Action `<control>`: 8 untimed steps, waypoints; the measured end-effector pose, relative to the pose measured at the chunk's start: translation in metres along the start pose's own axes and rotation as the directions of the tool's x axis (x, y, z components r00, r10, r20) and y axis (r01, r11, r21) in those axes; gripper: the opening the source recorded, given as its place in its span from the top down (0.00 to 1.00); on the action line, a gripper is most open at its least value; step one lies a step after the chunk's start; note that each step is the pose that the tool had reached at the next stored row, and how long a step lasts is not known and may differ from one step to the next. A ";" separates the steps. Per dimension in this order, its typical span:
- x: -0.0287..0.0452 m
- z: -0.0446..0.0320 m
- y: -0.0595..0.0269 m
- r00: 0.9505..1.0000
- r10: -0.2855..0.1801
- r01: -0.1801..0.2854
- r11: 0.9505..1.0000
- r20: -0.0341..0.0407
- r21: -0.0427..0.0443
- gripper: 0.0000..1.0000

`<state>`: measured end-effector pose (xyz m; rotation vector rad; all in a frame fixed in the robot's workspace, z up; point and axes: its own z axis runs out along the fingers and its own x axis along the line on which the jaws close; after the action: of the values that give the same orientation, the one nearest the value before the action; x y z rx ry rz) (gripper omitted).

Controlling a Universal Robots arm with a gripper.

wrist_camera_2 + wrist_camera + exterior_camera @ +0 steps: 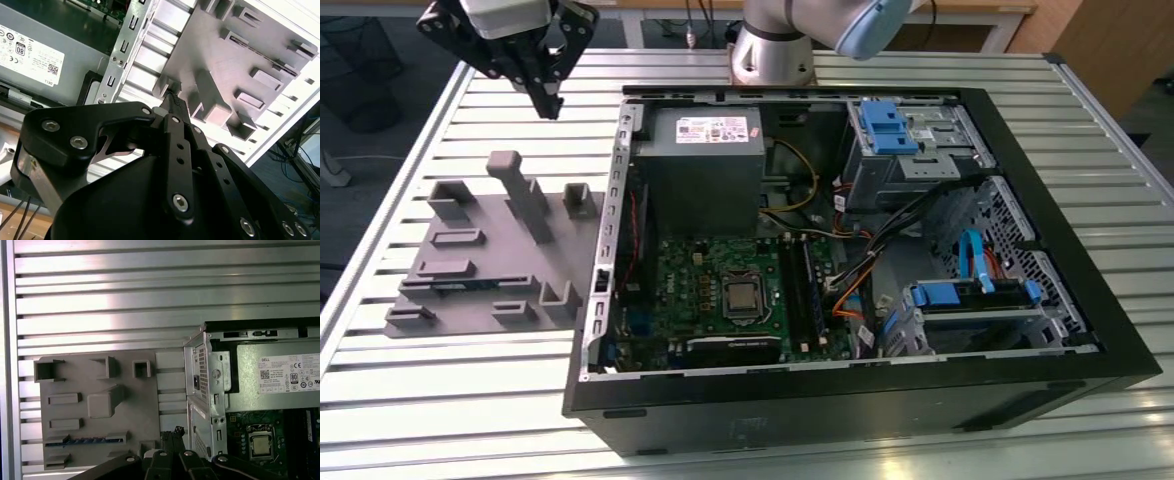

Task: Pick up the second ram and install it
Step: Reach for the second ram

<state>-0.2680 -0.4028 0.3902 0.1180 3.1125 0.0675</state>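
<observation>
Blue second ram point(85, 441), seemingly in tray point(75, 380)

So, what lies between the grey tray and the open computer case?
A narrow strip of bare slatted table, with nothing on it; the first wrist view shows it between the grey tray and the case wall.

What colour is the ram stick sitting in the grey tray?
Blue. The ram stick shows best in the first wrist view, slotted in the grey tray.

A white printed label point(711, 129) is sitting on the grey power supply point(700, 175), upper centre of the exterior view, carrying small black print, a code square and round certification marks; both wrist views are catching it.
</observation>
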 end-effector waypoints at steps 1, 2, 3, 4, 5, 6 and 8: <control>0.0010 0.0000 -0.0001 1.000 0.000 0.000 1.000 0.000 0.000 0.89; 0.0021 0.0000 -0.0002 1.000 0.000 0.000 1.000 0.000 0.000 0.89; 0.0031 0.0000 -0.0003 1.000 0.000 0.000 1.000 0.000 0.000 0.89; 0.0044 0.0000 -0.0004 1.000 0.000 0.000 1.000 0.000 0.000 0.89; 0.0057 0.0000 -0.0005 1.000 0.000 0.000 1.000 0.000 0.000 0.89; 0.0072 -0.0001 -0.0007 1.000 0.000 0.000 1.000 0.000 0.000 0.89; 0.0100 -0.0001 -0.0009 1.000 0.000 0.000 1.000 0.000 0.000 0.89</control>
<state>-0.2780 -0.4030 0.3900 0.1180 3.1125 0.0677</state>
